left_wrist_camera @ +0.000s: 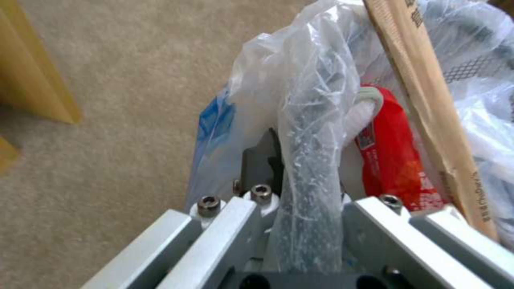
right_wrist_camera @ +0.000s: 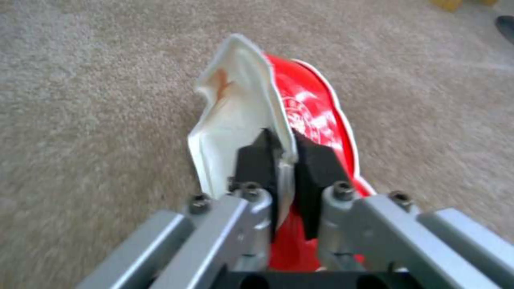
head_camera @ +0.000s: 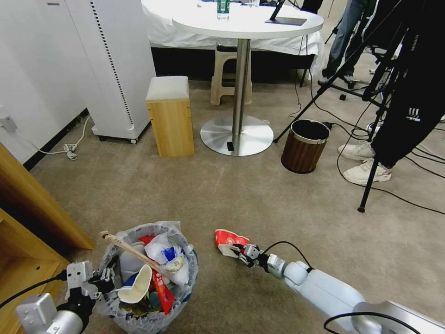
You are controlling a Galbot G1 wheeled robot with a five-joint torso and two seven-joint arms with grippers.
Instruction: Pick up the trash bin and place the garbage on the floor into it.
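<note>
Both grippers clamp: left gripper (left_wrist_camera: 308, 188) on trash bin (head_camera: 150, 278) rim, right gripper (right_wrist_camera: 284, 160) on red paper cup (right_wrist_camera: 311, 116).

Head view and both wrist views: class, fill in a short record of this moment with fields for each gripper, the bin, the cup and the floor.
left gripper: shut on the bin rim
right gripper: shut on the cup
bin: blue, bag-lined, full of litter, a wooden stick poking out
cup: crushed, red outside, white inside, just right of the bin
floor: beige carpet
</note>
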